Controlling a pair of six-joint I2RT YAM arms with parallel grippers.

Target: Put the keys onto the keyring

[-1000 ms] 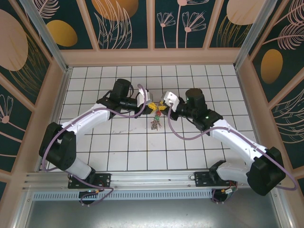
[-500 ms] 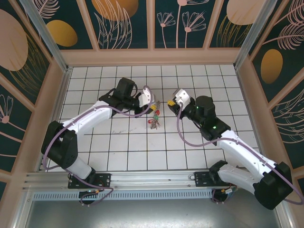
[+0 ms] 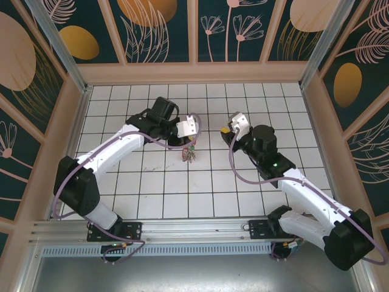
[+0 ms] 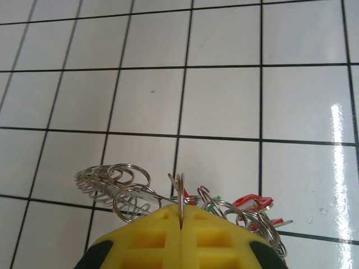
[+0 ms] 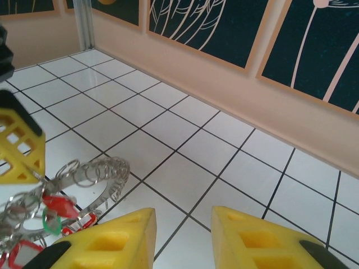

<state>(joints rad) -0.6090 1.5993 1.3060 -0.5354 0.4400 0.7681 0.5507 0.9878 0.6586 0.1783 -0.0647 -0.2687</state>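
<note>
Precariously, my left pincer (image 4: 180, 216) clamps the keyring (image 4: 180, 188) by its thin edge, right pincer (image 5: 182, 235) apart, empty; any twist could spill the keys (image 4: 249, 200).

Was floored in glossy white tiles (image 3: 164, 182) with dark grout. Was walled at 9, 12 and 3 o'clock by teal panels (image 3: 255, 30) painted with pale flowers (image 3: 213, 24) and orange discs (image 3: 79, 41), framed in light wood (image 3: 194, 73). Was edged at 6 o'clock by a metal rail (image 3: 194, 228).

The keyring (image 4: 180, 190) sat in the left tool (image 4: 180, 212), keys (image 4: 251, 203) bunched on it; the right tool (image 3: 226, 130) stood apart, rightward.
</note>
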